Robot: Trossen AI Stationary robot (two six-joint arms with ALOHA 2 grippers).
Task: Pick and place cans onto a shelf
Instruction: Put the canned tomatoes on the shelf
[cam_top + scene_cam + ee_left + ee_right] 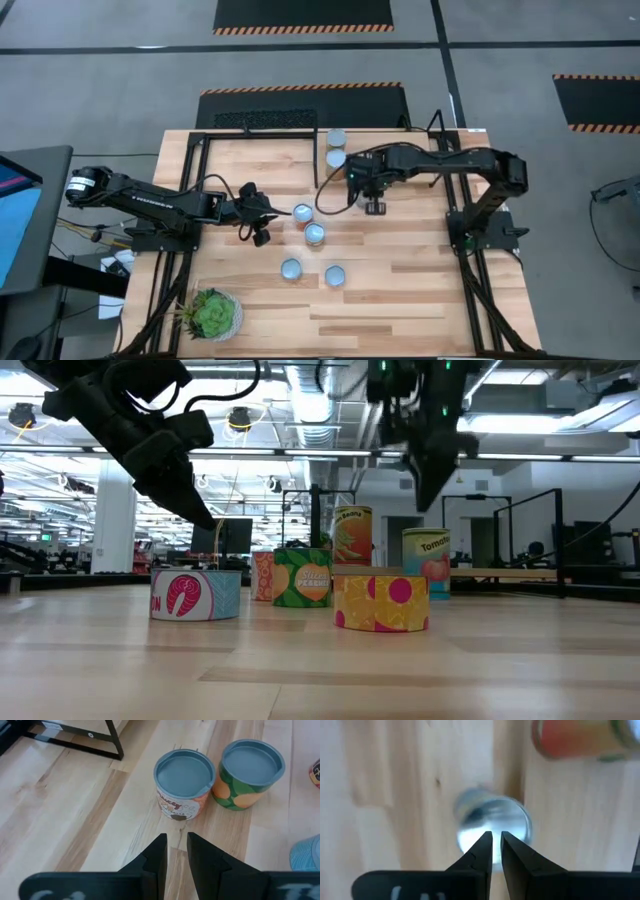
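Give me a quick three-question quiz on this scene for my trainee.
1. How many cans show on the table in the high view?
2. True or false: the left gripper holds a can.
3. The potted plant stands: A between the two arms; B at a table corner on the left arm's side; C atop a can.
Key: 1 seven; 2 false, and the right gripper holds nothing either; 3 B.

Bright, even overhead light from ceiling lamps (238, 418); soft shadows on the table (400, 290); right wrist view blurred, can (492, 822) smeared.
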